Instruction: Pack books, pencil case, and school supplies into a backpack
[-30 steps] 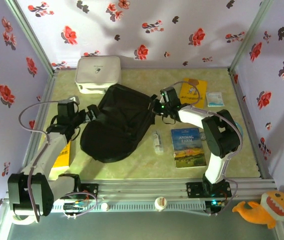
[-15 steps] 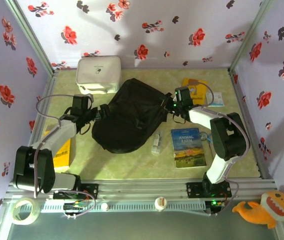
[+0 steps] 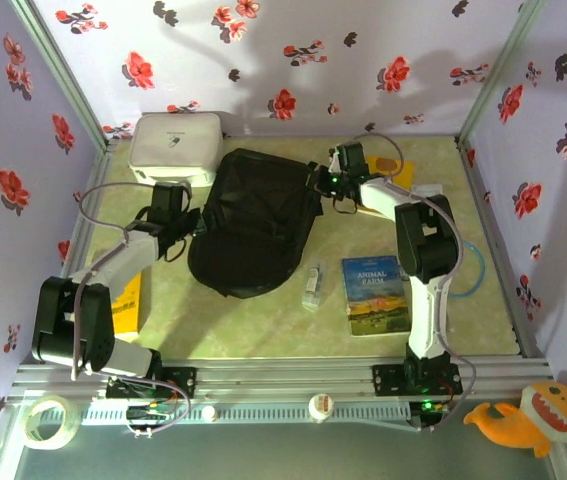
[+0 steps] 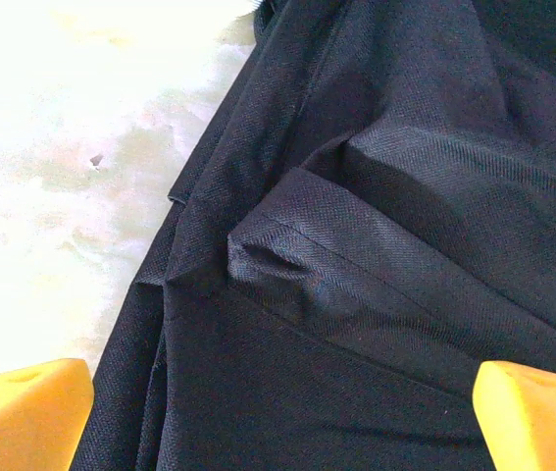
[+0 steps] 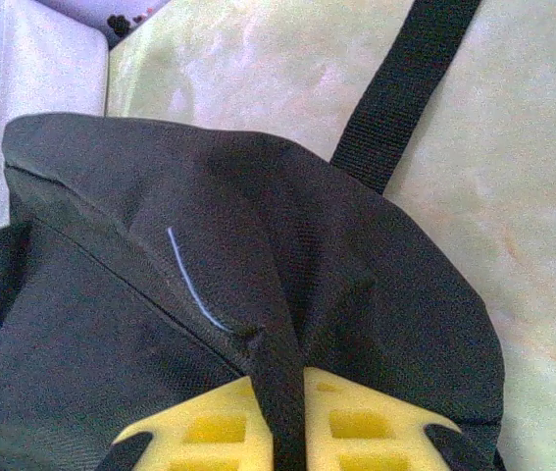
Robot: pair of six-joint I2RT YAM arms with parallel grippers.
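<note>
The black backpack (image 3: 253,222) lies flat in the middle of the table. My right gripper (image 3: 321,181) is at its far right corner, with the yellow fingers (image 5: 214,432) shut on a fold of backpack fabric (image 5: 287,412); a black strap (image 5: 405,88) runs off across the table. My left gripper (image 3: 193,224) hovers at the backpack's left edge, its fingertips (image 4: 23,412) wide apart over the dark fabric (image 4: 356,245) and holding nothing. The blue "Animal Farm" book (image 3: 375,293) lies right of the backpack. The yellow book (image 3: 403,172) peeks out behind my right arm.
A white rounded box (image 3: 175,145) stands at the back left, touching the backpack's corner. A small clear tube (image 3: 311,287) lies beside the blue book. A flat yellow item (image 3: 128,305) sits under my left arm. A white-blue packet (image 3: 429,190) lies at the back right.
The backpack has been dragged toward the back wall and turned more upright. My right gripper moved back and left with it. The white box slid left. My left gripper followed the backpack's edge.
</note>
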